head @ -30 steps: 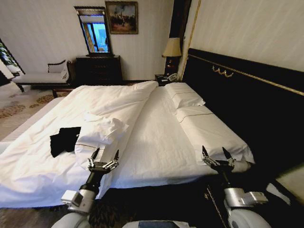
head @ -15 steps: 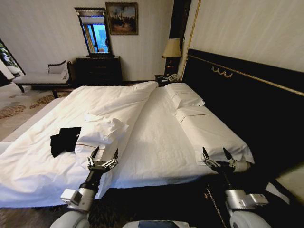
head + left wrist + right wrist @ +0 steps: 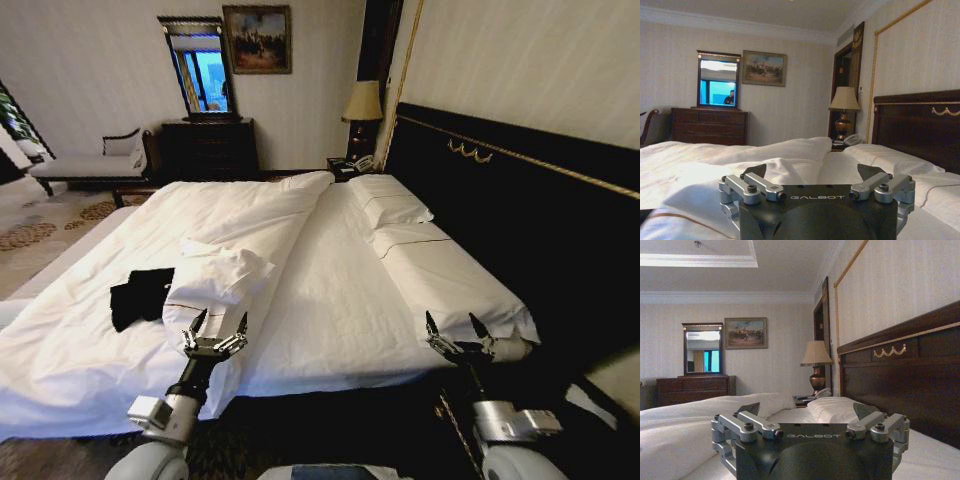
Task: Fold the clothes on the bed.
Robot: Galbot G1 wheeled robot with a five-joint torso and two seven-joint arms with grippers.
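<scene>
The clothes (image 3: 140,295), a small black crumpled bundle, lie on the white duvet at the left side of the bed (image 3: 330,300). My left gripper (image 3: 216,322) hovers open over the bed's near edge, to the right of the clothes, beside a pillow. My right gripper (image 3: 456,326) is open too, held above the near right corner of the bed by the pillow (image 3: 450,285). In the left wrist view the left gripper (image 3: 812,171) holds nothing, and in the right wrist view the right gripper (image 3: 809,409) is likewise empty.
A dark wooden headboard (image 3: 520,215) runs along the right. A dark dresser (image 3: 208,145) with a mirror stands at the far wall, a pale chaise (image 3: 85,162) to its left, a lamp (image 3: 362,105) on the nightstand. Patterned carpet (image 3: 40,225) lies left of the bed.
The whole head view has shifted slightly, so the bed and clothes sit a little further right in the picture. Both grippers keep their open pose.
</scene>
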